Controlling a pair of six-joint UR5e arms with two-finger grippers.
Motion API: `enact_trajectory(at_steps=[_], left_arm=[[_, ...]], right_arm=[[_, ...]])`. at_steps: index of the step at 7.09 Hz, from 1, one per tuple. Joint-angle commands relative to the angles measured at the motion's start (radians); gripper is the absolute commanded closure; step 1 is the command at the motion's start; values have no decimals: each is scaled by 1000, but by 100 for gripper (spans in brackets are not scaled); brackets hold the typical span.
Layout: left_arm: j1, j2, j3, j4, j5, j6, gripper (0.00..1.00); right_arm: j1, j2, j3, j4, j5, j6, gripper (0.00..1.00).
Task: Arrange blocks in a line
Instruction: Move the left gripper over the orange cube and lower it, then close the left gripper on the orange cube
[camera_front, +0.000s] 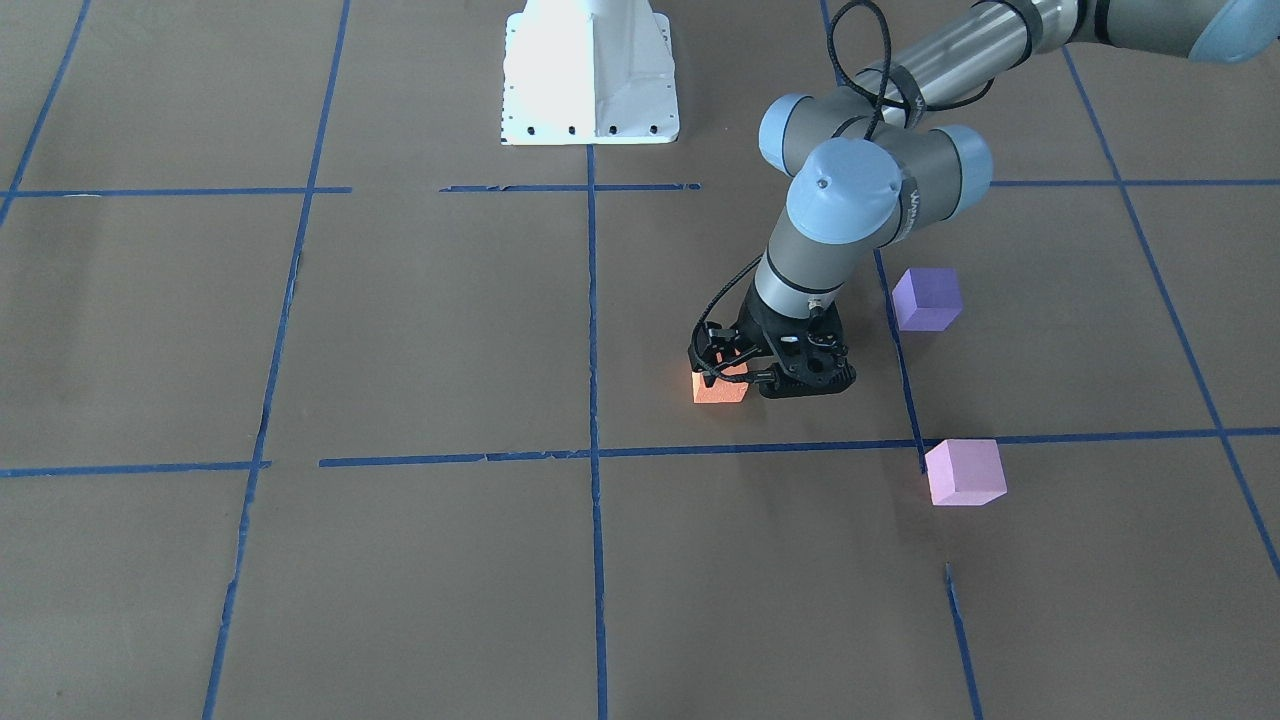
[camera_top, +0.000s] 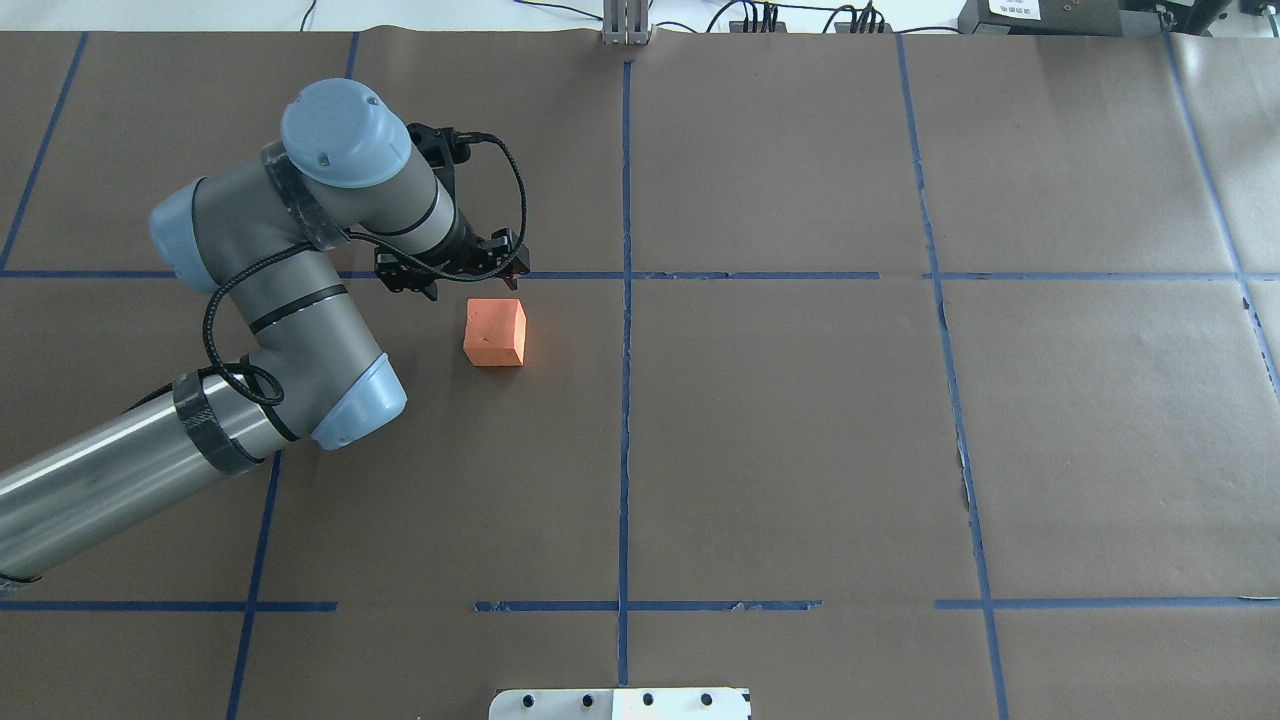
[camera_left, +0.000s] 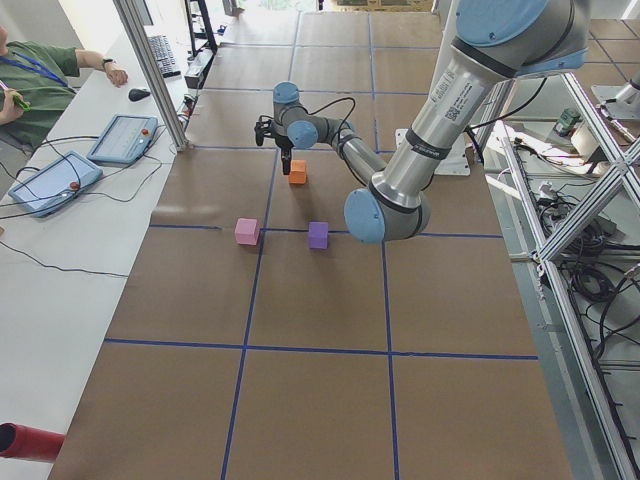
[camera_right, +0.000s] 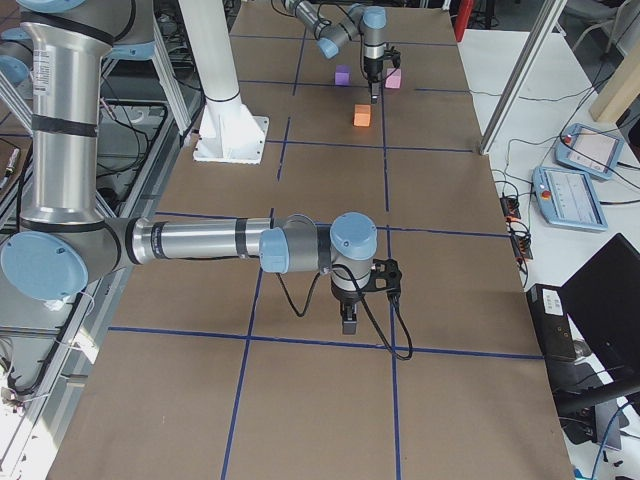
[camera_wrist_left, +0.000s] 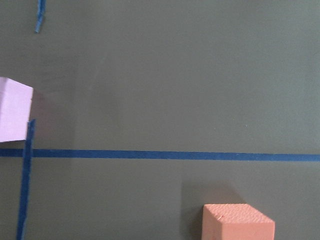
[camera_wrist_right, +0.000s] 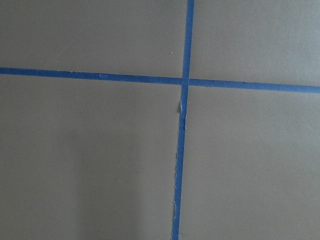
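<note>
The orange block (camera_front: 720, 388) sits on the brown paper near the table's middle and also shows in the overhead view (camera_top: 495, 332). My left gripper (camera_front: 805, 385) hangs low right beside it, fingers looking spread, holding nothing. I cannot tell if it touches the block. The dark purple block (camera_front: 927, 298) and the pale pink block (camera_front: 965, 471) stand apart on my left side; the arm hides both in the overhead view. The left wrist view shows the orange block (camera_wrist_left: 237, 222) and the pink block's edge (camera_wrist_left: 12, 110). My right gripper (camera_right: 347, 322) points down far from the blocks; I cannot tell its state.
The white robot base (camera_front: 590, 75) stands at the table's robot side. Blue tape lines (camera_front: 592, 330) grid the paper. An operator (camera_left: 30, 70) and tablets (camera_left: 120, 140) are at a side bench beyond the far edge.
</note>
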Motion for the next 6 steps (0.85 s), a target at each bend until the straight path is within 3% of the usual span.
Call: enact_trajectory(at_steps=[1, 4, 6], left_arm=[[39, -11, 38, -3, 13, -2, 0], [58, -11, 72, -29, 11, 6, 2], [61, -11, 70, -27, -1, 6, 99]], right_arm=[[0, 0, -1, 0, 0, 0, 0], [0, 0, -1, 0, 0, 0, 0], [0, 0, 1, 0, 0, 0, 0]])
